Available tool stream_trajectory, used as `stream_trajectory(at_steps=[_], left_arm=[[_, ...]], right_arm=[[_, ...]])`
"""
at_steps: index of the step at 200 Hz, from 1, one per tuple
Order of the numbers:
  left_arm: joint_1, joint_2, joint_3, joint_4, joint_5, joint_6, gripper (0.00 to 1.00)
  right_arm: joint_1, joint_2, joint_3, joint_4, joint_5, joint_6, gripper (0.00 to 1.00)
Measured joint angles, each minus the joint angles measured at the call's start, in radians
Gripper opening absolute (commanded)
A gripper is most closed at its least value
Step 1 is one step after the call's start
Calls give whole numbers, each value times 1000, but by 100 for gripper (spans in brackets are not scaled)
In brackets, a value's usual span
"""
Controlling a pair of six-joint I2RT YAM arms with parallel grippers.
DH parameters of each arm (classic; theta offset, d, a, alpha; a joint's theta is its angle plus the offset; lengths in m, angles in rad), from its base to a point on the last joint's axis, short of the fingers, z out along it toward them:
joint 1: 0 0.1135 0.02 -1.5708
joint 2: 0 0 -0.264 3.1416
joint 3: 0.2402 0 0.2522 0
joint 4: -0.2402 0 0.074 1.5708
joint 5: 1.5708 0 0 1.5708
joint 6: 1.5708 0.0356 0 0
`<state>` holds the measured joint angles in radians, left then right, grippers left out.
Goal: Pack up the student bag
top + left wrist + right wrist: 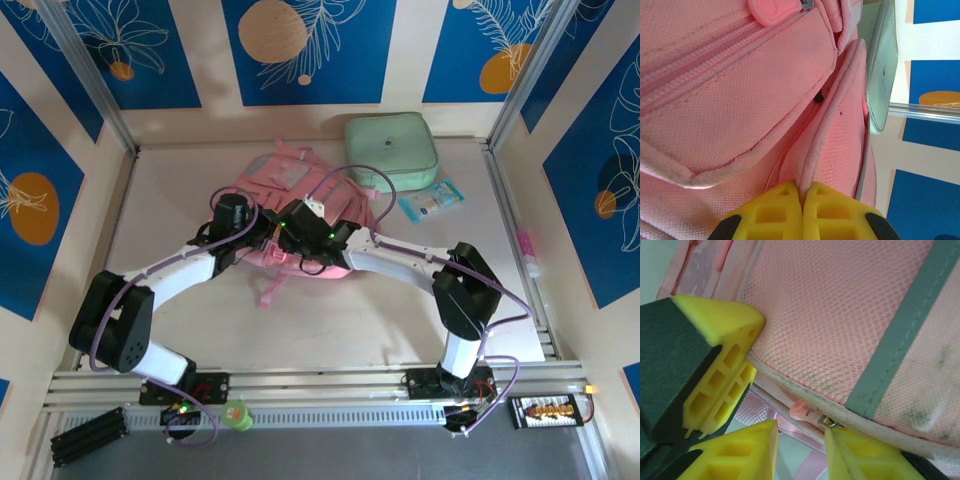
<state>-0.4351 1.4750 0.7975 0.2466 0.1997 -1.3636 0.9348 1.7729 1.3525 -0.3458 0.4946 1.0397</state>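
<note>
One hand (801,189), left, pinches student bag (740,95).

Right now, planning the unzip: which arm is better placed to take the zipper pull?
Probably right: the right gripper is open just short of the pink zipper pull; the left gripper is shut on the student bag seam.

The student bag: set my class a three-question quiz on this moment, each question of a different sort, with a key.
1. True or false: the left tool is shut on a fabric edge of the student bag.
2. Which thing lies beside the bag, toward the back wall? A) mint-green case B) red bottle C) laptop
3. Fill in: the right tool stands ____ by the pink zipper pull.
Key: 1 true; 2 A; 3 open.
</note>
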Motion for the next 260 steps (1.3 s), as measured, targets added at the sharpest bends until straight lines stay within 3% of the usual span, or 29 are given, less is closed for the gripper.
stream_trajectory(at_steps=[43, 74, 127, 158, 184, 260], left_arm=[[0, 0, 0, 0, 3, 0, 0], [0, 0, 2, 0, 6, 0, 0], [0, 0, 4, 0, 6, -1, 0], [0, 0, 4, 0, 5, -2, 0], [2, 1, 4, -1, 6, 0, 0], [15, 0, 2, -31, 74, 48, 0]], right_arm=[[0, 0, 0, -9, 25, 28, 36], [0, 14, 12, -21, 51, 50, 35], [-2, 40, 37, -51, 85, 84, 21], [-3, 42, 40, -63, 89, 79, 8], [-6, 34, 37, -68, 78, 26, 5], [-53, -200, -230, -51, 67, -108, 6]])
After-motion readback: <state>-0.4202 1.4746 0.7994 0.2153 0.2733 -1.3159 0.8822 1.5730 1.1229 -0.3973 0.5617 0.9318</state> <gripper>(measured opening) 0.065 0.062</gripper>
